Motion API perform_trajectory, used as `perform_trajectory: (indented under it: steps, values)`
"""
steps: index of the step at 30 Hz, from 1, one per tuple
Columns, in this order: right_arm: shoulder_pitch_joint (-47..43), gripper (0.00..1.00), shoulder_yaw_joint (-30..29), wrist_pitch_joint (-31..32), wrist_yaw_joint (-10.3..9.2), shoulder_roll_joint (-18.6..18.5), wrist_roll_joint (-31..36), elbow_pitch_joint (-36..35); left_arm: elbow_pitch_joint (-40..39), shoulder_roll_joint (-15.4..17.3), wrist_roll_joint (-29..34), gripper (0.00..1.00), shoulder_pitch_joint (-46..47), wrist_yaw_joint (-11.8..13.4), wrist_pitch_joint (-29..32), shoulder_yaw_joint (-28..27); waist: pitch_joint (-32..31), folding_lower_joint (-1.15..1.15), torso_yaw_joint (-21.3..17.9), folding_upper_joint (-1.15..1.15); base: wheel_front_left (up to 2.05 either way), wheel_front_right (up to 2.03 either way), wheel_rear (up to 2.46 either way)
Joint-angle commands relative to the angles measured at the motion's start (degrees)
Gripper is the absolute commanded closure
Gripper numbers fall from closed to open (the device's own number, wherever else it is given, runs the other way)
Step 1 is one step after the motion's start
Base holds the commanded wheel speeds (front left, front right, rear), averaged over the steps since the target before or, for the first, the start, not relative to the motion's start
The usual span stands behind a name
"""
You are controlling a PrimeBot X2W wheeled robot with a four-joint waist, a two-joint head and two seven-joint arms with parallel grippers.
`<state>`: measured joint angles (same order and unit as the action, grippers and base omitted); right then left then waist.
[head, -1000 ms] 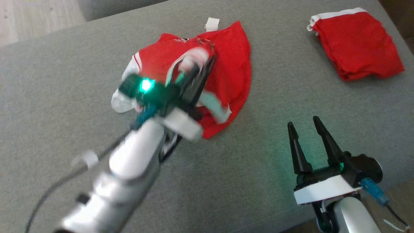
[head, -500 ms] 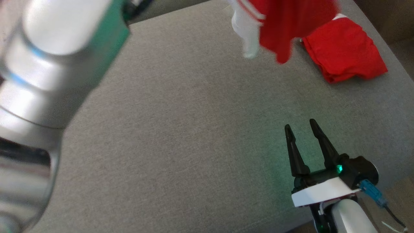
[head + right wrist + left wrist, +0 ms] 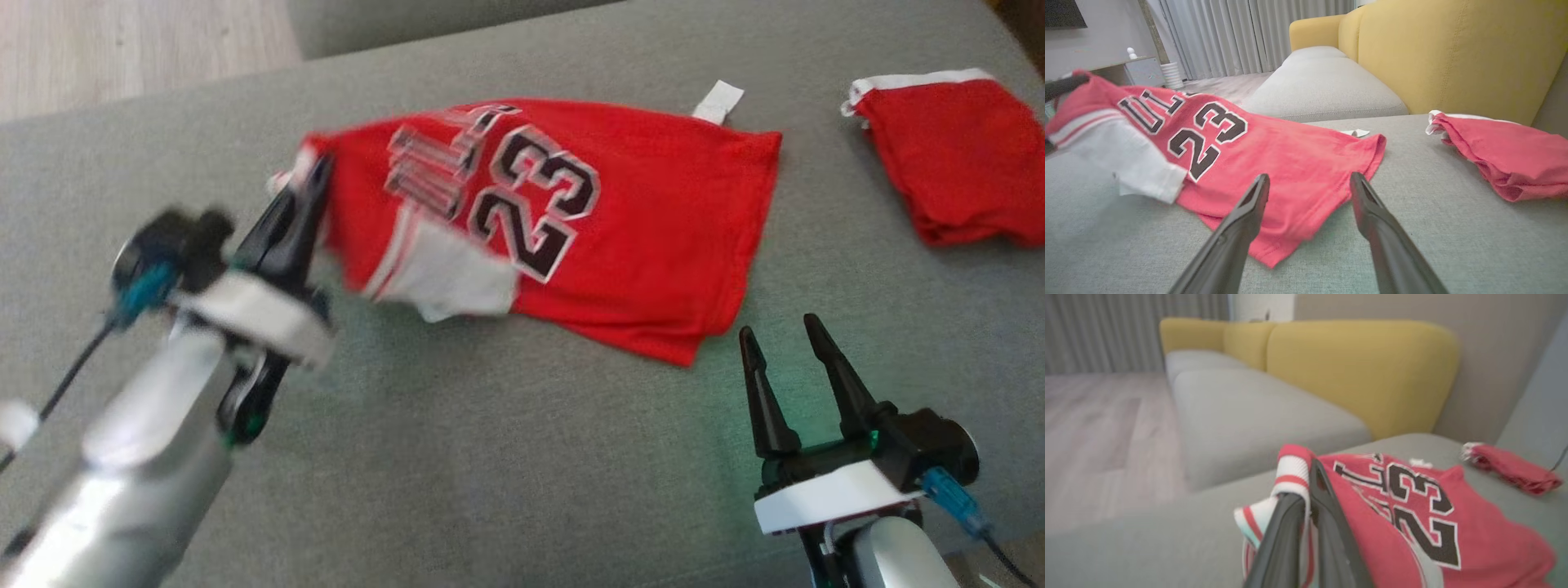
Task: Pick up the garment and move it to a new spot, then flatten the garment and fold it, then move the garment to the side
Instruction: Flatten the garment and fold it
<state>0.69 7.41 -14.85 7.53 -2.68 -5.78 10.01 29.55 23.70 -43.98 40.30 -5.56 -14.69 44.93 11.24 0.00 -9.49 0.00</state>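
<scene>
The shirt (image 3: pixel 620 237), airborne half a second ago, now lies spread on the grey cushion (image 3: pixel 490 457). My left end effector (image 3: pixel 314 175) pinches its shoulder; my right end effector (image 3: pixel 780 327) gapes empty near the hem. Flattening comes next, I judge: the right must take that hem.

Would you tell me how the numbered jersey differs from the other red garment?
The jersey lies spread out, its 23 showing; the other garment sits in a compact bundle. The left gripper is shut on the jersey's end; nothing touches the other garment. Both are red with white trim, on the grey cushion.
</scene>
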Motion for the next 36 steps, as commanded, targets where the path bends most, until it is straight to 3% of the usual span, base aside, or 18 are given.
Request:
perform_trajectory:
  steps: [1, 3, 4, 6, 12, 17, 20, 28, 36]
  values:
    - [1.4, 0.0, 1.3, -0.2, -0.04, -0.2, 0.4, -1.8, -1.3, 2.4, 0.4, 1.0, 3.3, 0.3, -0.3, -3.6, 1.0, 0.0, 0.7, 0.0, 0.0, 0.0, 0.0]
    - [1.5, 0.0, 1.3, -0.2, -0.04, -0.2, 0.6, -1.9, -0.9, 2.3, 1.0, 1.0, -0.1, 1.3, -0.3, -6.6, 1.4, 0.0, 1.0, 0.0, 0.0, 0.0, 0.0]
    - [1.5, 0.0, 1.3, -0.2, -0.04, -0.2, 0.7, -1.9, -1.0, 2.0, 1.4, 0.75, -1.7, 1.6, -0.3, -8.3, 1.7, 0.0, 1.3, 0.0, 0.0, 0.0, 0.0]
    - [1.2, 0.0, 1.1, -0.2, -0.04, -0.2, 1.1, -1.9, -1.8, 1.1, 3.0, 0.0, -4.3, 2.2, -0.3, -11.7, 2.1, 0.0, 2.0, 0.0, 0.0, 0.0, 0.0]
    - [0.8, 0.0, 1.0, -0.2, -0.04, -0.2, 1.7, -1.9, -9.3, -3.3, 11.8, 0.0, -13.0, 5.7, -0.3, -22.8, 3.1, 0.0, 3.9, 0.0, 0.0, 0.0, 0.0]
    - [0.8, 0.0, 1.3, -0.2, -0.04, -0.2, 2.2, -1.9, -16.8, -7.9, 22.7, 0.0, -21.7, 9.1, -0.3, -26.8, 3.9, 0.0, 5.5, 0.0, 0.0, 0.0, 0.0]
    - [1.1, 0.0, 1.3, -0.2, -0.04, -0.2, 2.5, -1.7, -19.2, -10.9, 27.6, 0.0, -25.5, 9.2, -0.3, -26.8, 4.1, 0.0, 5.9, 0.0, 0.0, 0.0, 0.0]
    - [2.0, 0.0, 1.6, -0.2, -0.04, -0.2, 3.1, -1.8, -16.0, -15.6, 35.8, 0.0, -29.0, 5.5, -0.3, -20.6, 4.8, 0.0, 6.0, 0.0, 0.0, 0.0, 0.0]
    - [2.0, 0.0, 1.8, -0.2, -0.04, -0.2, 3.0, -1.7, -6.6, -16.9, 36.9, 0.0, -28.2, 7.5, -0.3, -21.2, 5.4, 0.0, 5.4, 0.0, 0.0, 0.0, 0.0]
